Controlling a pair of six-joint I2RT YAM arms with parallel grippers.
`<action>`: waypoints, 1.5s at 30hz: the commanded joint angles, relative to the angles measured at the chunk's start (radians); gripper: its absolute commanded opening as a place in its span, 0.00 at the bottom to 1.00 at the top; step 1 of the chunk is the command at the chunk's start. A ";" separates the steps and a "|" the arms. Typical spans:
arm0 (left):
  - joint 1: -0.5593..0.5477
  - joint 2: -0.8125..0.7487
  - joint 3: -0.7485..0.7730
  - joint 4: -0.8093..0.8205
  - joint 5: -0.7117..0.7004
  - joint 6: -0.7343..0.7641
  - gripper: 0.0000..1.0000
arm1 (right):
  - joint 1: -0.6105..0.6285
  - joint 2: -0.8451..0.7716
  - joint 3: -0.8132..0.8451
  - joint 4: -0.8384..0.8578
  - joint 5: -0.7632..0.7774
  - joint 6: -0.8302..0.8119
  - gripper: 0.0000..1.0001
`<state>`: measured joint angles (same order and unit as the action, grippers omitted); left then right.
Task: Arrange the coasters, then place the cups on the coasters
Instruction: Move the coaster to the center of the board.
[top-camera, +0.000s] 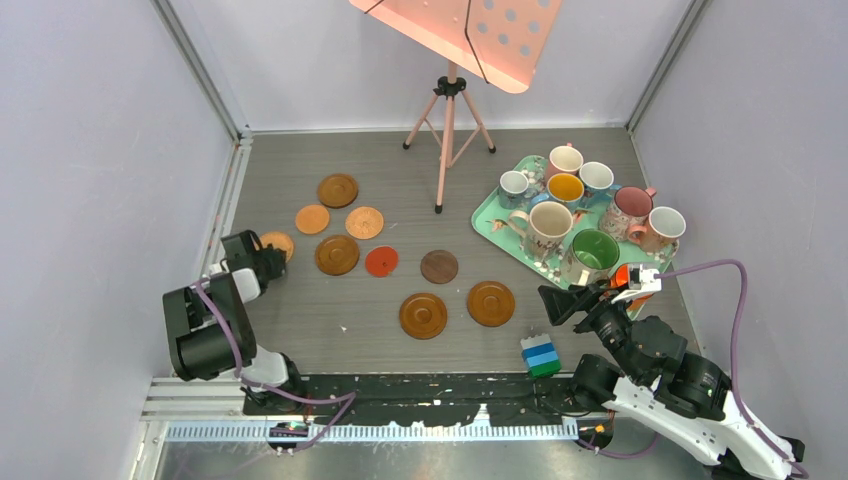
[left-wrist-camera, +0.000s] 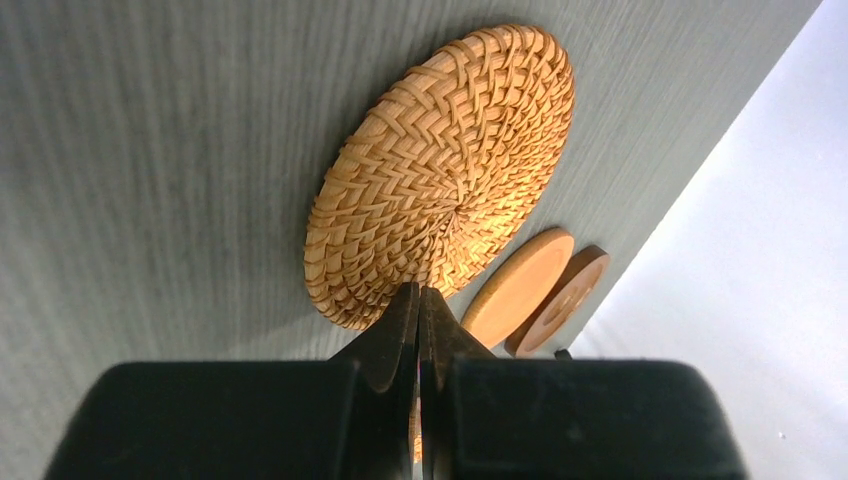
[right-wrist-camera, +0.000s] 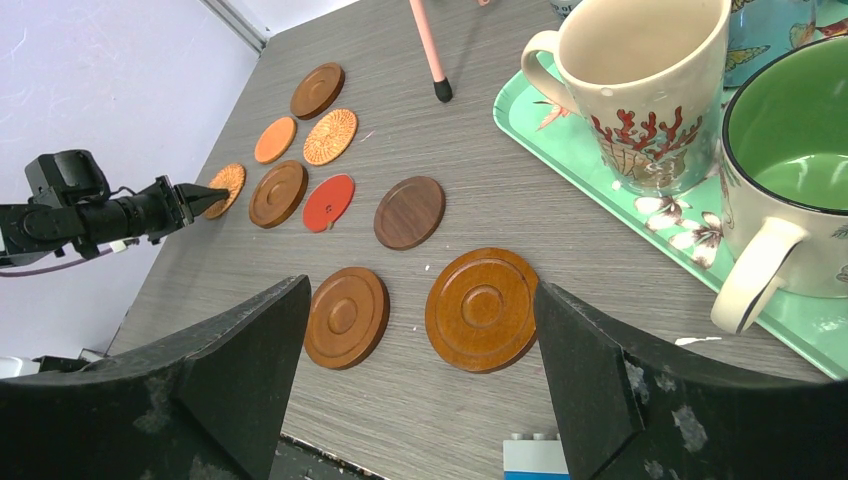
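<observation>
Coaster arranging is in hand; left gripper (left-wrist-camera: 418, 292) closed tight, tips touching the woven coaster (left-wrist-camera: 440, 170) at the table's left side; right gripper (right-wrist-camera: 420, 295) wide open, empty; cups (top-camera: 550, 228) on the tray (top-camera: 487, 216), right; next, probably nudge this coaster into line.

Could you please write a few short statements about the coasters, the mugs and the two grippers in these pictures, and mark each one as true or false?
1. None of the mugs stands on any of the coasters. True.
2. The right gripper holds the green-inside mug. False: this gripper is open and empty, and that mug stands on the tray.
3. The left gripper is shut, with its tip at the edge of the woven coaster. True.
4. The red coaster lies on the tray. False: it lies flat on the table, among the other coasters.
</observation>
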<state>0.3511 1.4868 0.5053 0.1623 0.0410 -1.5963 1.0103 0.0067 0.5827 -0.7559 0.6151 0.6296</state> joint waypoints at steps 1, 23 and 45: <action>-0.004 -0.044 -0.011 -0.189 -0.095 0.027 0.00 | -0.001 -0.187 0.002 0.038 0.005 -0.014 0.89; -0.112 -0.030 0.028 -0.250 -0.070 -0.007 0.00 | -0.001 -0.187 0.006 0.035 -0.007 -0.017 0.89; -0.140 -0.082 0.061 -0.261 -0.071 0.063 0.00 | -0.001 -0.187 0.005 0.040 -0.046 -0.022 0.89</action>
<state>0.2169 1.4052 0.5510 -0.0818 -0.0296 -1.5608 1.0103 0.0067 0.5827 -0.7559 0.5804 0.6254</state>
